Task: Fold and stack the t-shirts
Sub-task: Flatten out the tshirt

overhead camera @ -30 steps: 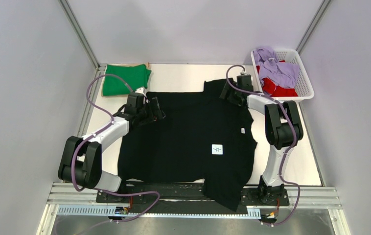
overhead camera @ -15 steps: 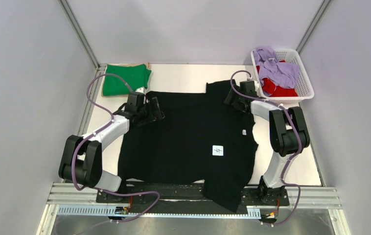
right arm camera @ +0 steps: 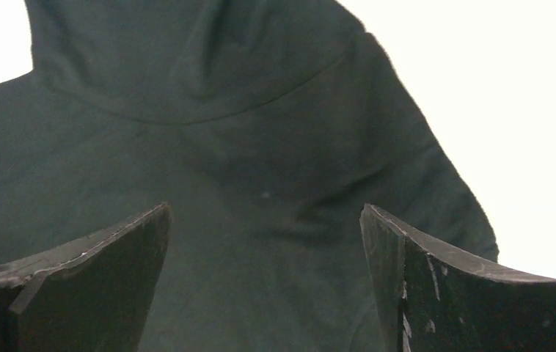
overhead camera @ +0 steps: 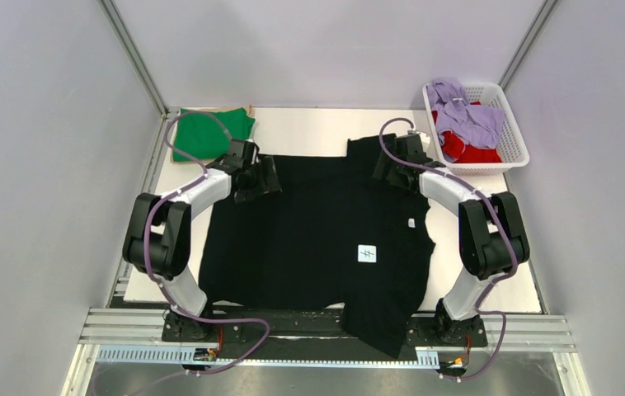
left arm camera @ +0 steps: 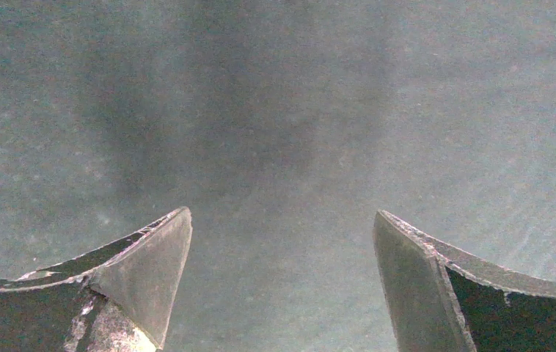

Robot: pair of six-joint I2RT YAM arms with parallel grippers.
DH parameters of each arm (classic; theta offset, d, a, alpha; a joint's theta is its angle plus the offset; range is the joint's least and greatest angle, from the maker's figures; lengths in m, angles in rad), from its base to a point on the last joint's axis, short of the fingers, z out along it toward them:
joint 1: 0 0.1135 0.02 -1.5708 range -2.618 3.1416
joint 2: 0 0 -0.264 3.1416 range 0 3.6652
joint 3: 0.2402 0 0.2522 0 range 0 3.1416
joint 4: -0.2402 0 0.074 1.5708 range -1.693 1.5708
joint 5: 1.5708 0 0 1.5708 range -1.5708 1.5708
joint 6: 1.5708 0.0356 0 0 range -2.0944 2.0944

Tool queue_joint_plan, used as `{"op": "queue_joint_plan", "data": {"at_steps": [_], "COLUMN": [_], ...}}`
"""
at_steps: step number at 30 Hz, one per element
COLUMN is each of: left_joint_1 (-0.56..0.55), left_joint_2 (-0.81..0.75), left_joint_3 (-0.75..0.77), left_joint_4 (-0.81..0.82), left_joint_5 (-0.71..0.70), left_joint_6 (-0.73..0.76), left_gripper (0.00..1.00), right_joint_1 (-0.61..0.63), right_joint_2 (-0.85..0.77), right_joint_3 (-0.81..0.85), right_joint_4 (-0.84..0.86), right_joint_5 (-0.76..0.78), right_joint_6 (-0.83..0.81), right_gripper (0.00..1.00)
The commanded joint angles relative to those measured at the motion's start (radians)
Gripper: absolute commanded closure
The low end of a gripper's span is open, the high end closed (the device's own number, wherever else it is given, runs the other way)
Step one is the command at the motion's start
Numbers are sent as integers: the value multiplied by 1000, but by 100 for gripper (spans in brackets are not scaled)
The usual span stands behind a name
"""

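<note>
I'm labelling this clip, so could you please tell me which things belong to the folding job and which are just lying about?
Belong: black t-shirt, spread flat; green t-shirt, folded; lavender t-shirt and red t-shirt, in the white basket.
Lying about: the white basket itself; table.

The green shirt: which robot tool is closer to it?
Left. The left tool is over the black shirt, just beside the green shirt. The right tool is over the black shirt's other side, near the basket.
</note>
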Motion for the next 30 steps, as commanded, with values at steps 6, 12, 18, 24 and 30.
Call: {"op": "queue_joint_plan", "data": {"at_steps": [6,12,18,24,30], "left_joint_1": [4,4,5,9,28], "left_joint_2": [198,336,443,549,632], "left_joint_3": [141,245,383,539,697], "left_joint_4": [-26,-56,-115,-167,-177], "left_joint_5": [0,-23,-41,-30,-31], "left_joint_6": [10,0,7,14,51], "left_gripper": [0,0,0,0,0], "right_joint_1": [65,55,-13,-64,-94], "right_joint_2": [45,176,308,469,582], "right_joint_3": [0,102,255,522,740], "right_joint_4": [-46,-98,-143,-216,-241], "right_joint_5": [10,6,-12,3,-2], "right_joint_6": [21,40,12,-71,-121], "right_gripper": [0,0,0,0,0]}}
